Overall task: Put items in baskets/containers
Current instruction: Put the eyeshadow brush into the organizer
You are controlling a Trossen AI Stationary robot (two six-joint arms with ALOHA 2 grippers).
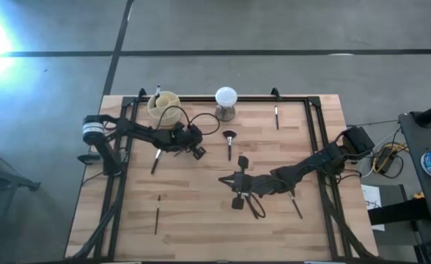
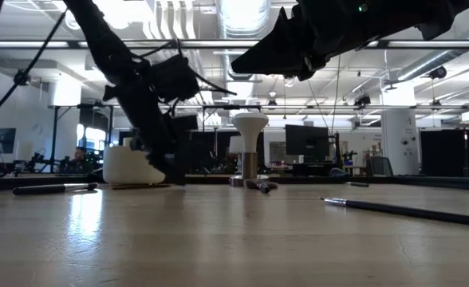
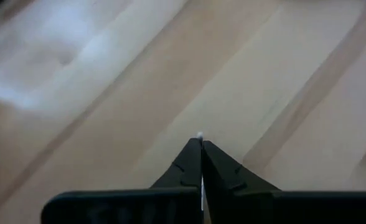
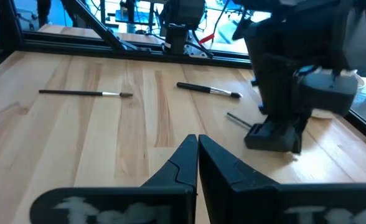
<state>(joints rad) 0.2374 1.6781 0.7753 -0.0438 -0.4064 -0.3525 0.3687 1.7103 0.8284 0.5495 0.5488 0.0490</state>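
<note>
Brushes are lying scattered over the wooden counter (image 1: 201,220), well apart from each other, which is why both arms are reaching out across it. One brush (image 1: 157,214) is lying near the front left, another (image 1: 276,116) near the back right, a fan-headed brush (image 1: 229,141) just in front of the white ball on its stand (image 1: 226,100), and one more (image 1: 295,204) beside the right arm. The cream cup (image 1: 163,104) is standing at the back left edge, with a dark handle already sticking up out of it. The left end effector (image 1: 196,151) is hanging low over the counter a little in front of the cup, its fingers (image 3: 189,163) pressed together with only a pale sliver showing at the tips; whether that sliver is a brush tip is not clear. A brush (image 1: 156,160) is lying just beside that arm. The right end effector (image 1: 237,181) is hovering near the middle of the counter with its fingers (image 4: 184,163) closed and nothing between them, seemingly waiting to go for the nearest brush. Most of the sorting looks undone.
</note>
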